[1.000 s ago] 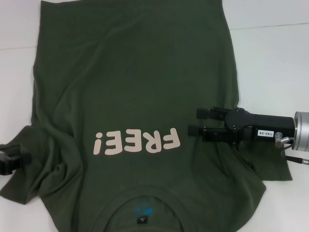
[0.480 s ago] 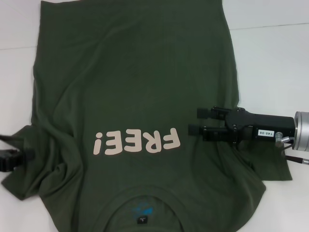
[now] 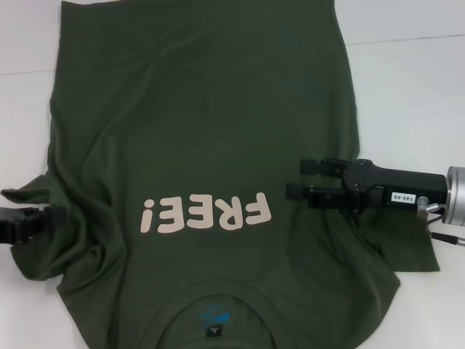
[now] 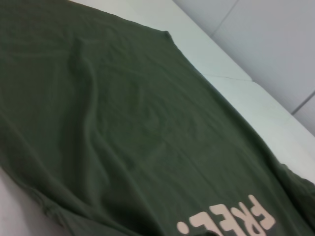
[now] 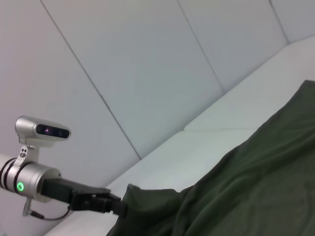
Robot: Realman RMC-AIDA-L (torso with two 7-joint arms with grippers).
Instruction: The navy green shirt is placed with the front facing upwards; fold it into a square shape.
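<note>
- While the shirt [image 3: 203, 145] lies front up on the white table [image 3: 407, 87] (its "FREE!" letters [image 3: 206, 212] facing the ceiling), the right gripper [image 3: 295, 179] reaches in level from the right, fingers parted with nothing between them, over the cloth beside the letters.
- At the shirt's left sleeve, the left gripper [image 3: 40, 211] pinches the bunched sleeve edge between closed fingers.

Olive shirt [image 3: 203, 131], front up, sleeves rumpled
</note>
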